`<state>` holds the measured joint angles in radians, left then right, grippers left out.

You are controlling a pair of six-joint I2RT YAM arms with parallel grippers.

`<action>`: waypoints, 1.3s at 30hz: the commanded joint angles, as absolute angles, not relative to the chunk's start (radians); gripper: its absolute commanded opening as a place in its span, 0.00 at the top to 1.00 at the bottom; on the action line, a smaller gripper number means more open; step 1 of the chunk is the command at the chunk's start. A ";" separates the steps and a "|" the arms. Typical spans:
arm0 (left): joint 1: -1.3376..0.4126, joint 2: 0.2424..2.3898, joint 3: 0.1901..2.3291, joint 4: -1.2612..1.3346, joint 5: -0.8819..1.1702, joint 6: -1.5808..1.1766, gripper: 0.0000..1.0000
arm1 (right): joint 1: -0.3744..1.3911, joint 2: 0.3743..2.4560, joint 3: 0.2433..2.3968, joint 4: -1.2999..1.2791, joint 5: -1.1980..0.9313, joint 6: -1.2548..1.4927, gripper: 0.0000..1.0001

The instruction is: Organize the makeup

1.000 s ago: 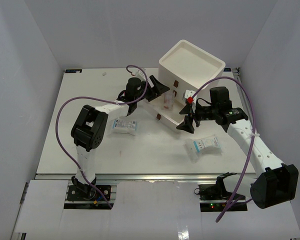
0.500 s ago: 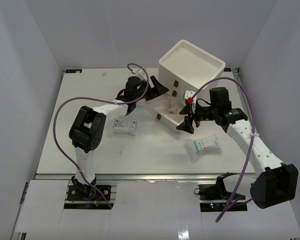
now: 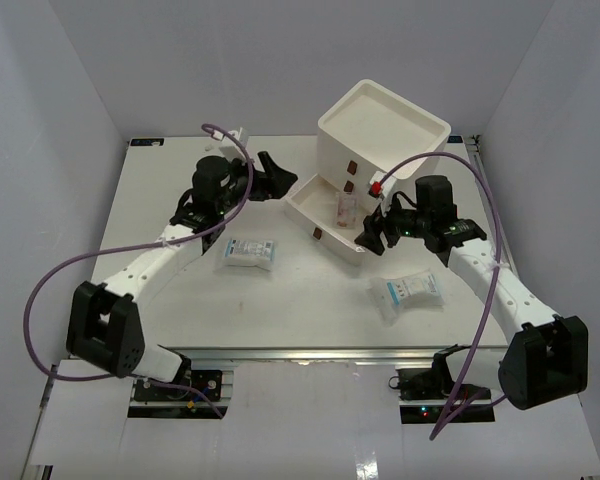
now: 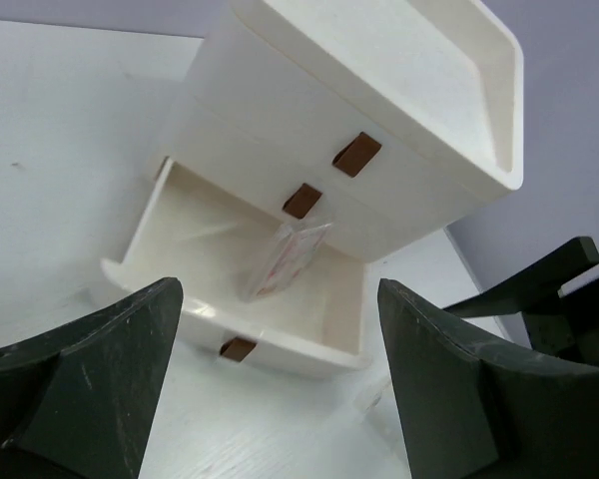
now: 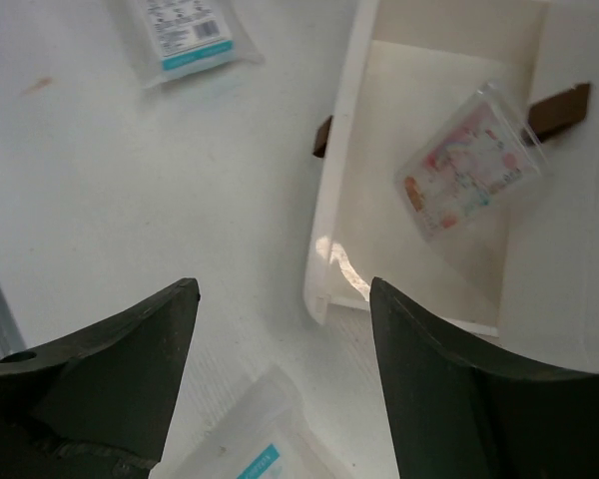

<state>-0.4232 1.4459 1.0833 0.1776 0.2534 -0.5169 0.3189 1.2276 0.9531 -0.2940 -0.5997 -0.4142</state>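
Swung back leftward since a second ago, the left gripper (image 3: 278,175) hangs wide open and empty, well apart from the drawer (image 3: 337,241). The right gripper (image 3: 370,233), also open and empty, hovers at the drawer's front corner.

Nearest, one teal-printed white packet (image 3: 408,292) lies on the table (image 3: 310,295), with another teal-printed packet (image 3: 248,252) to its left. Their lettering is too small to read.

Farther back, a pinkish sachet (image 3: 345,208) leans inside the pulled-out bottom drawer of the white three-drawer box (image 3: 380,125), and its print is illegible.

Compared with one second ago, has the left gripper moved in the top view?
Yes. The left gripper has drawn back leftward, away from the white drawer box, which has not moved.
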 commanded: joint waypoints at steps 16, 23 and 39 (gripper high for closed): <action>-0.370 0.711 0.641 -0.179 -0.052 -0.218 0.02 | 0.399 1.612 1.220 -0.156 0.085 -0.477 0.91; -0.371 0.686 0.638 -0.178 -0.029 -0.219 0.02 | 0.415 1.699 1.272 -0.156 0.106 -0.469 0.91; -0.370 0.686 0.634 -0.178 -0.040 -0.219 0.02 | 0.499 1.835 1.434 -0.186 0.088 -0.443 0.89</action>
<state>-0.3740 0.6956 0.6308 -0.1860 -0.0243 -0.2253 0.4812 1.8177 1.3588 -0.2268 0.0906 -0.4473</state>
